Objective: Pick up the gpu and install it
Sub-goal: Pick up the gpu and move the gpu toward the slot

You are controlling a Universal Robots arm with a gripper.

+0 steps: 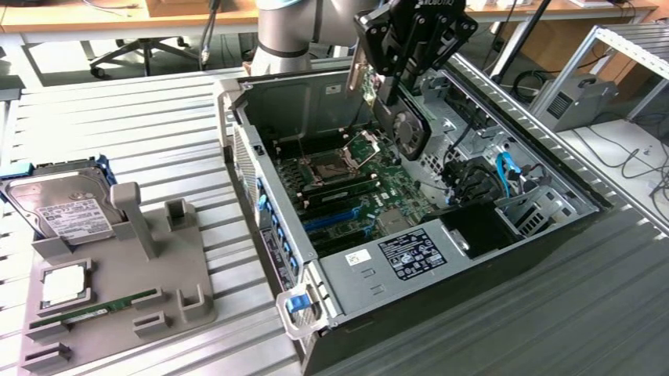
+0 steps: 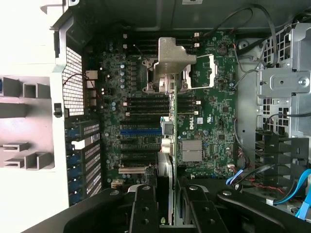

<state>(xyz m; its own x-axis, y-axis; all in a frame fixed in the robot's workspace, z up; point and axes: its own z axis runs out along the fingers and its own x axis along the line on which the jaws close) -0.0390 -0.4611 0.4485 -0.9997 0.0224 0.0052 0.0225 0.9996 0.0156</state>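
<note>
End effector (image 1: 392, 94) grips gpu (image 1: 411, 133) over motherboard (image 1: 403, 196) (blue cables (image 1: 507, 174) near).

Exterior light: bright, even; soft shadows on slatted table (image 1: 136, 117).
Wrist glare: holder tray (image 2: 29, 121) washed white.
Motherboard (image 2: 209, 141): dim, shadowed.

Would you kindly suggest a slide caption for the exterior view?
Gripper holds the gpu on edge above the motherboard of the open computer case.
</note>
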